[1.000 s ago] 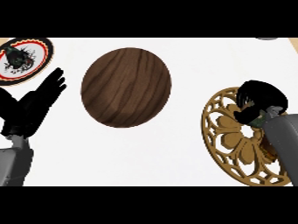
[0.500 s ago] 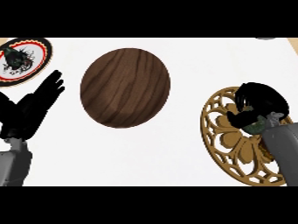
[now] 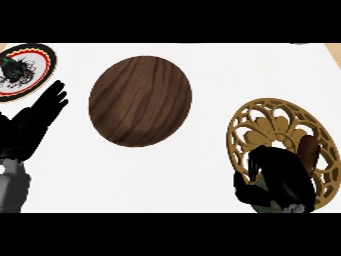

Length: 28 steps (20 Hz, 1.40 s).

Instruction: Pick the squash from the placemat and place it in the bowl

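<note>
White counter (image 3: 210, 75) bears wooden bowl (image 3: 140, 101), placemat (image 3: 276, 115), plate (image 3: 18, 71).

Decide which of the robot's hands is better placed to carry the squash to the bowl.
The right hand: its fingers curl over the placemat, apparently round the squash. The left hand rests open beside the wooden bowl, holding nothing.

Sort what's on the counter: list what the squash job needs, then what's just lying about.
For the job:
- squash, mostly hidden under the right robot hand
- placemat, gold openwork
- bowl, wooden

Lying about:
- plate, patterned, far left corner
- left robot hand, open, resting at the left edge
</note>
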### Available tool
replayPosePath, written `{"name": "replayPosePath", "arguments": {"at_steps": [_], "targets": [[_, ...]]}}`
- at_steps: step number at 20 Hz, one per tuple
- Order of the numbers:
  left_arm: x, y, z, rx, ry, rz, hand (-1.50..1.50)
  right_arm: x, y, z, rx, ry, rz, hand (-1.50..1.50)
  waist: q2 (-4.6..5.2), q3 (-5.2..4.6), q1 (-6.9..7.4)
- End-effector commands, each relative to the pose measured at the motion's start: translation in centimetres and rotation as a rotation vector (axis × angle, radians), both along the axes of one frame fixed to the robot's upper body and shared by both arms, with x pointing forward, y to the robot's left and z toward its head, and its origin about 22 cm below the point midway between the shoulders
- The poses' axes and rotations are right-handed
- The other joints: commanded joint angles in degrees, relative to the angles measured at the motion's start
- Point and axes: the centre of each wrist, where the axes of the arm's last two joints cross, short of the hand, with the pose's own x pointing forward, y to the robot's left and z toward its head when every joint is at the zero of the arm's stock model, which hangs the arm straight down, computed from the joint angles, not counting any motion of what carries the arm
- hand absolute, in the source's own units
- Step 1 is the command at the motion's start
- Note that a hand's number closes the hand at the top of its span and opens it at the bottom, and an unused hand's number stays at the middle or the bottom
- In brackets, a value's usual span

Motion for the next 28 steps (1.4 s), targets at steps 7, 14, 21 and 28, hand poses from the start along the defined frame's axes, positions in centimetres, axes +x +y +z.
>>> {"name": "replayPosePath", "arguments": {"at_steps": [7,14,21,28], "targets": [[-1.9,-0.2,-1.0,-0.002,0.004,-0.021,0.0,-9.0,2.9,10.6,-0.051,-0.158,0.014,1.5,-0.01,-0.08,0.85],[0.8,-1.2,1.3,0.012,-0.015,-0.023,0.0,-8.7,5.9,14.8,-0.084,-0.281,0.058,1.5,0.13,-0.19,1.11],[1.6,-0.1,1.2,0.002,-0.013,-0.019,0.0,-6.4,7.9,15.9,0.061,-0.319,0.103,1.5,0.33,-0.19,1.7],[1.8,-2.2,1.1,0.001,-0.004,-0.042,0.0,-2.6,11.7,18.0,0.147,-0.331,0.086,1.5,0.19,-0.2,2.45]]}}
